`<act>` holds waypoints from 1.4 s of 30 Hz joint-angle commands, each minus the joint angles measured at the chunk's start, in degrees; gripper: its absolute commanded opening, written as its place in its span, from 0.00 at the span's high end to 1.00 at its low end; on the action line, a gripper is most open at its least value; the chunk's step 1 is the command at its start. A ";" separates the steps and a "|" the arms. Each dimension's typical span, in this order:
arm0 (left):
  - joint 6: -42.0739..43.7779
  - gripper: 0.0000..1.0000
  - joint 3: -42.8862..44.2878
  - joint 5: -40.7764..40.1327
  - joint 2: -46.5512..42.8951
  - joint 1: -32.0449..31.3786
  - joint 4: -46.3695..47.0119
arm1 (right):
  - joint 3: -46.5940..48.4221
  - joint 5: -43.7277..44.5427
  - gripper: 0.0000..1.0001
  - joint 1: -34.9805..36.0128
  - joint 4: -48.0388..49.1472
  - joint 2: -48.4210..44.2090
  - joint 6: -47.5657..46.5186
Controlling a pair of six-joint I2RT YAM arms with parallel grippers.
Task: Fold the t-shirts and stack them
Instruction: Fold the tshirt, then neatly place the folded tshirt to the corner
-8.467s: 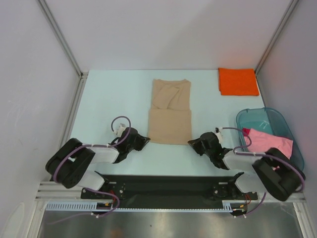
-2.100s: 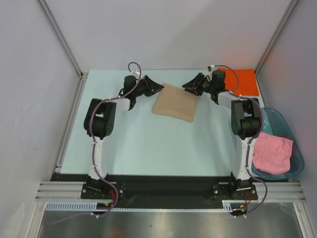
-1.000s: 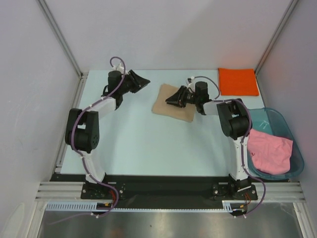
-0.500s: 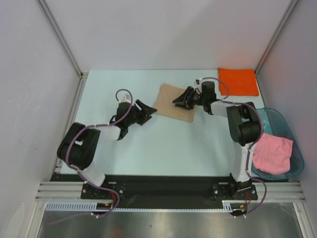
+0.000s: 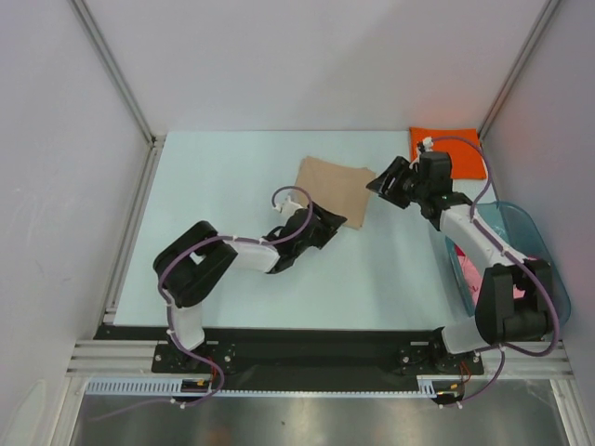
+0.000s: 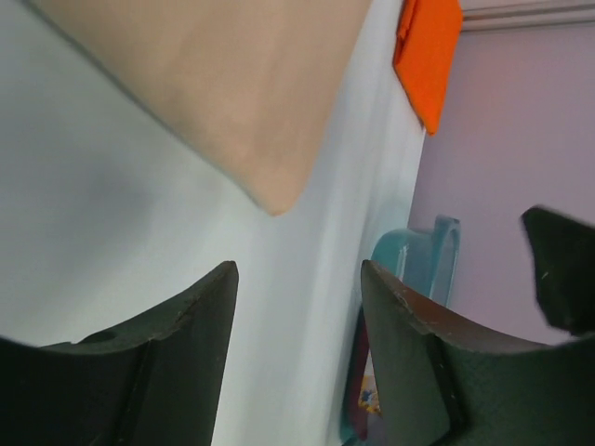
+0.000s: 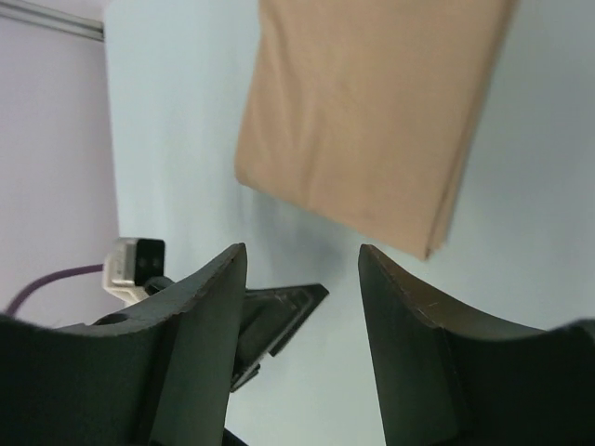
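While the tan t-shirt (image 5: 333, 186) lies folded, left claw (image 6: 297, 268) and right claw (image 7: 302, 249) gape empty beside it.

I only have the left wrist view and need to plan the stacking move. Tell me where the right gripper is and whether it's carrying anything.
Observer: The right gripper is just beyond the right edge of the folded tan t-shirt, jaws apart, holding nothing.
Operator: Report how the orange t-shirt lies.
Observer: The orange t-shirt lies folded flat in the table's far right corner, with the right arm crossing over its near left part.
Operator: Now tell me what's in the teal tub.
Observer: A pink t-shirt is in the teal tub, mostly hidden behind the right arm.
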 commanded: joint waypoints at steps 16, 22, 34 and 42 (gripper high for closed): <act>-15.00 0.42 17.58 -13.48 14.04 -6.38 -16.41 | -1.38 1.41 0.40 -7.01 -4.63 -11.65 -3.19; -17.99 0.46 18.99 -15.68 15.80 -6.21 -17.91 | -1.03 -0.35 0.39 -8.77 -4.99 -11.04 -3.37; -21.07 0.63 21.37 -15.51 18.35 -5.59 -17.83 | -0.85 0.27 0.31 -9.04 -5.95 -9.63 -5.74; -15.27 1.00 20.22 -10.59 15.02 -3.75 -12.55 | -0.07 -6.66 0.26 -10.97 -1.22 -0.06 -7.06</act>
